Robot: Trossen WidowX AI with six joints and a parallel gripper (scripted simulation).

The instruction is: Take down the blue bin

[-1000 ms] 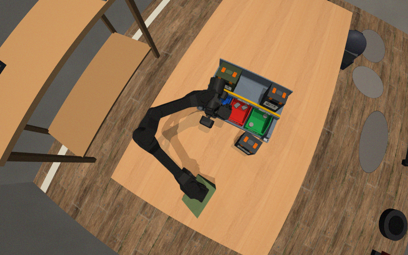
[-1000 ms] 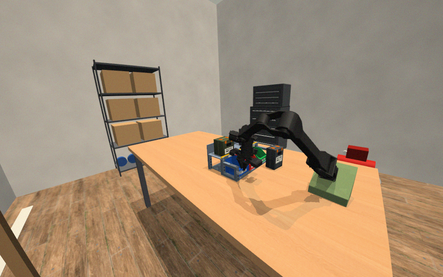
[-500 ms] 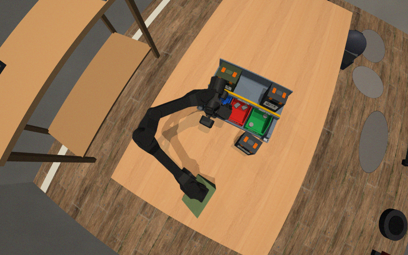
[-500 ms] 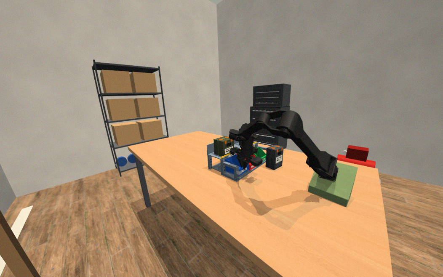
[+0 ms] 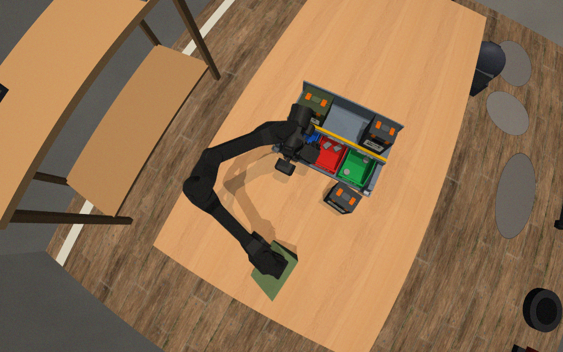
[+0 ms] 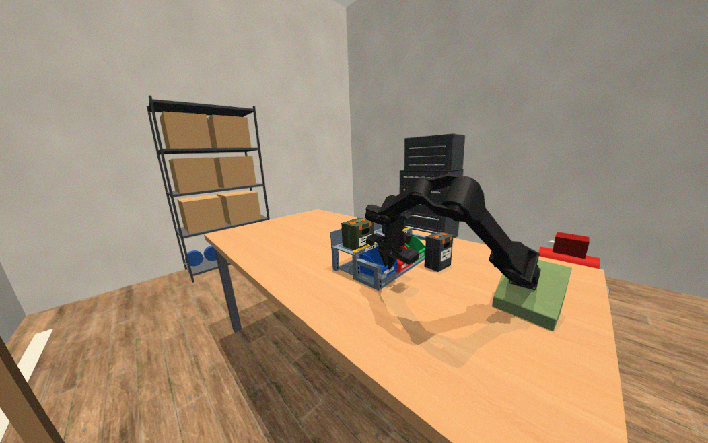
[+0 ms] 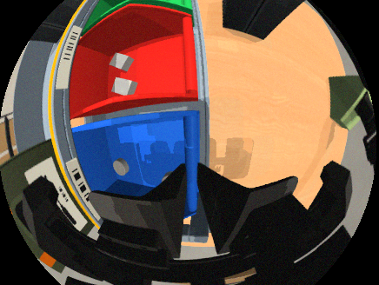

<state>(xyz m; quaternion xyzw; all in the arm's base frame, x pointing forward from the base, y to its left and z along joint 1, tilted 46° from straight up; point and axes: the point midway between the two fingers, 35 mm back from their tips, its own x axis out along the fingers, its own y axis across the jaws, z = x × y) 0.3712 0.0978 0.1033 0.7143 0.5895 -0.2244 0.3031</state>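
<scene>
The blue open bin sits in the left slot of the small grey shelf on the table. A grey round part lies inside it. My gripper reaches down from above and is shut on the bin's front wall, one finger inside and one outside. The bin's front edge looks slightly raised at the shelf's front rail. Most of the bin is hidden under my wrist in the overhead view.
A red bin with two grey blocks and a green bin fill the neighbouring slots. An olive box and a dark box stand on the shelf top. Another dark box stands on the table in front.
</scene>
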